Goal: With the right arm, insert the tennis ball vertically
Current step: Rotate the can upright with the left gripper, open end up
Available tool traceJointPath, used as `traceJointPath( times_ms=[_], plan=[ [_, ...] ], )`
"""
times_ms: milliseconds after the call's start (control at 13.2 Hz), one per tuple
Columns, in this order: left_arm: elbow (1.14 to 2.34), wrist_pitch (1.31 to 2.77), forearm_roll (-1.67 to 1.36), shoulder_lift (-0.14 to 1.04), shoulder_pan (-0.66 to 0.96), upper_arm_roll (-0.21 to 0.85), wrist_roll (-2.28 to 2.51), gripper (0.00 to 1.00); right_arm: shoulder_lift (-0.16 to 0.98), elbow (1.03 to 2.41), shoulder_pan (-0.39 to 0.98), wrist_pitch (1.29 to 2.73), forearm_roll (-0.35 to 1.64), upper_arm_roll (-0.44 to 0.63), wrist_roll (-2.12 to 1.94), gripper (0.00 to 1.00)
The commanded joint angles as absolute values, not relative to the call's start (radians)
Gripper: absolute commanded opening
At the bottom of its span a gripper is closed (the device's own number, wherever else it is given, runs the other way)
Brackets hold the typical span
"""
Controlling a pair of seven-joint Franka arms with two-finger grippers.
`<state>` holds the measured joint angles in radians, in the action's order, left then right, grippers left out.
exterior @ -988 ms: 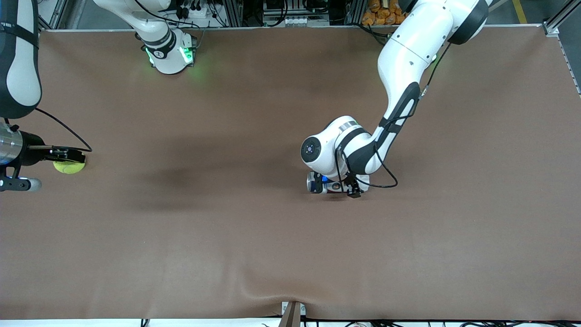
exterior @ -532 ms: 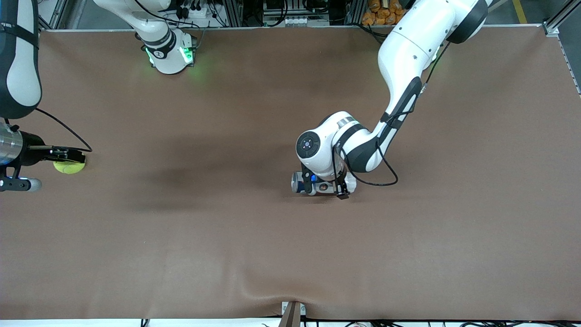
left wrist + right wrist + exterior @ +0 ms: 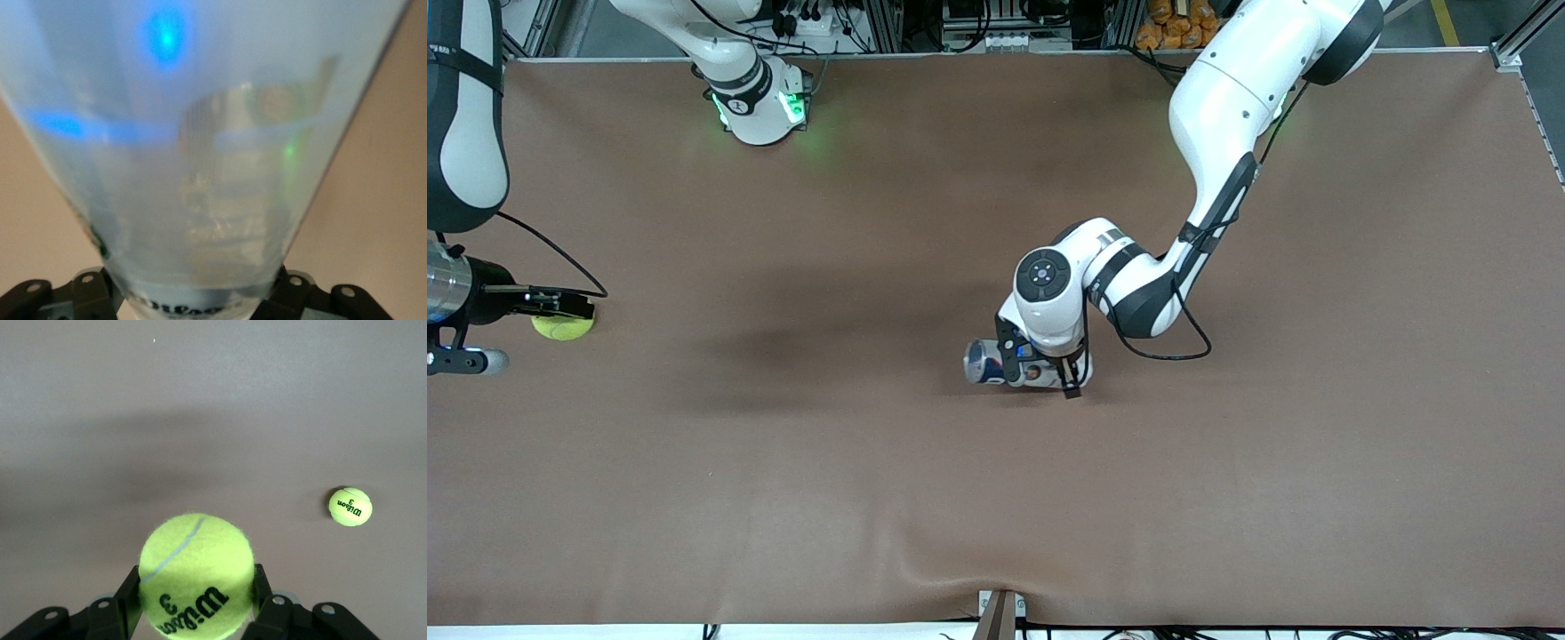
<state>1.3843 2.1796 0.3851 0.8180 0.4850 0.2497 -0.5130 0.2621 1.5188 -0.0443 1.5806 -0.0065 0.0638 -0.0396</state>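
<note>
We see a fuzzy yellow-green tennis ball with black writing on it, held tight between the two black fingers of the right gripper. In the front view this ball and the right gripper are at the right arm's end of the table, and we cannot tell from there if the ball touches the brown table cover or hangs just above it. In the right wrist view we also see a second small yellow-green tennis ball lying by itself on the brown cover, well apart from the held ball. Out toward the middle of the table, the left gripper is squeezed around a clear plastic tube can with a shiny silver end. The can lies tipped on its side in the gripper, with the silver end pointing toward the right arm's end of the table. In the left wrist view the see-through can fills almost the whole picture, with blue spots of light on it, and the black parts of the left gripper sit on both sides of it. We cannot tell if the can rests on the table or is just above it. A small grey bracket sticks up at the table edge nearest the front camera.
</note>
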Motion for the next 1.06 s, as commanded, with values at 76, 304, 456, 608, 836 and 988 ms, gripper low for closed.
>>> traceJointPath(
  times_ms=[76, 304, 456, 608, 836, 988],
  plan=[
    [1.393, 2.420, 0.290, 0.811, 0.492, 0.255, -0.479, 0.79, 0.264, 1.508, -0.049, 1.575, -0.018, 0.057, -0.021, 0.00],
    [1.402, 2.624, 0.269, 0.833, 0.512, 0.255, -0.427, 0.79, 0.265, 1.508, -0.049, 1.577, -0.018, 0.055, -0.021, 0.00],
    [1.414, 2.756, 0.265, 0.857, 0.512, 0.255, -0.413, 0.78, 0.265, 1.508, -0.049, 1.577, -0.018, 0.057, -0.021, 0.00],
    [1.419, 2.859, 0.265, 0.879, 0.515, 0.255, -0.388, 0.78, 0.265, 1.508, -0.048, 1.577, -0.017, 0.055, -0.020, 0.00],
    [1.453, 3.035, 0.264, 0.919, 0.534, 0.256, -0.307, 0.76, 0.265, 1.508, -0.046, 1.577, -0.014, 0.055, -0.018, 0.00],
    [1.476, 3.175, 0.264, 0.959, 0.537, 0.256, -0.263, 0.75, 0.265, 1.508, -0.044, 1.577, -0.014, 0.055, -0.017, 0.00]
  ],
)
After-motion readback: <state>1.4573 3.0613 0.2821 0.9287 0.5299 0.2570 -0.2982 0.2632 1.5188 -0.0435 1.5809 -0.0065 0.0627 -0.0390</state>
